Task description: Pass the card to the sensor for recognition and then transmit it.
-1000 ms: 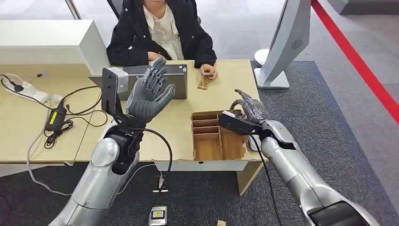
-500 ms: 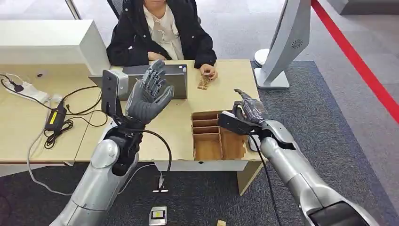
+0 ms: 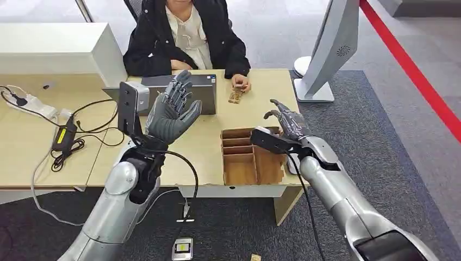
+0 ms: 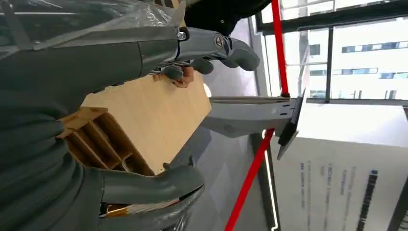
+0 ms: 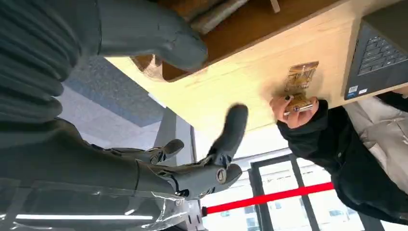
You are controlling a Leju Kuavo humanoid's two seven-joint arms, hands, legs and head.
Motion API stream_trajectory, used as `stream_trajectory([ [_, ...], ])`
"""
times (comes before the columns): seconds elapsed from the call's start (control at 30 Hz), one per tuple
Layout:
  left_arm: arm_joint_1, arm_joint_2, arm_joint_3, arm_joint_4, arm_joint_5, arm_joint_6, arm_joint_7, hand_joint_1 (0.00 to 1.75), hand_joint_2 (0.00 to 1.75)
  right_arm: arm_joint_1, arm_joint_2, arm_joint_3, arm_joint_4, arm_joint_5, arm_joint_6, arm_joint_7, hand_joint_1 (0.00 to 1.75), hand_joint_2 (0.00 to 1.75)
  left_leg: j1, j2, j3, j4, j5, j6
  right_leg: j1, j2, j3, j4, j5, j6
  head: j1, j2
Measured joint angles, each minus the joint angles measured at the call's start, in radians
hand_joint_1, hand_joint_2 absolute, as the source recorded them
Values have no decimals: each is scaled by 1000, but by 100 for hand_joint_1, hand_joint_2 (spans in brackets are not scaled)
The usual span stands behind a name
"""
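The left robot hand (image 3: 173, 111) is raised above the table (image 3: 32, 149), palm turned inward, toward the right, fingers spread wide and holding nothing; its silver forearm rises steeply from below the near edge. The right robot hand (image 3: 285, 124) hovers over the far right corner of the wooden divider box (image 3: 239, 163), palm down, fingers loosely splayed and drooping, empty as well. In the right wrist view its fingers (image 5: 231, 132) stand apart above the table surface.

One card (image 3: 235, 95), a small brownish piece, lies near the far edge of the table, just in front of the person's hand (image 3: 241, 82), which holds another small piece. The person (image 3: 185, 35), in a dark jacket, sits behind the far edge.

One laptop (image 3: 198, 89) sits at the far edge, just left of the card. One divider box stands at the near edge, with several open compartments. One black power adapter (image 3: 64, 136) with its cables lies toward the left side. One white box (image 3: 60, 51) stands at the far left corner. One grey stand (image 3: 326, 54) rises from the floor beyond the right edge.
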State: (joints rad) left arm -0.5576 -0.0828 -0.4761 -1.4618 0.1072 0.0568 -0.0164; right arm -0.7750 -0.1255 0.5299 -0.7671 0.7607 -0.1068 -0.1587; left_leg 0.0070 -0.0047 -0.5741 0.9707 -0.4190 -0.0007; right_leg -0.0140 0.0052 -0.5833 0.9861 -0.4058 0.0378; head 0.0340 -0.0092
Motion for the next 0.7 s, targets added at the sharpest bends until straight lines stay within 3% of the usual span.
stream_trajectory([
  [0.7, -2, -6, -2, 1, 2, 0, -2, 0, 175, -13, -7, 0, 27, -3, -16, -3, 0, 175, 0, 0, 1, 0, 0, 0, 0, 0, 0, 0, 0, 0, 0, 0],
])
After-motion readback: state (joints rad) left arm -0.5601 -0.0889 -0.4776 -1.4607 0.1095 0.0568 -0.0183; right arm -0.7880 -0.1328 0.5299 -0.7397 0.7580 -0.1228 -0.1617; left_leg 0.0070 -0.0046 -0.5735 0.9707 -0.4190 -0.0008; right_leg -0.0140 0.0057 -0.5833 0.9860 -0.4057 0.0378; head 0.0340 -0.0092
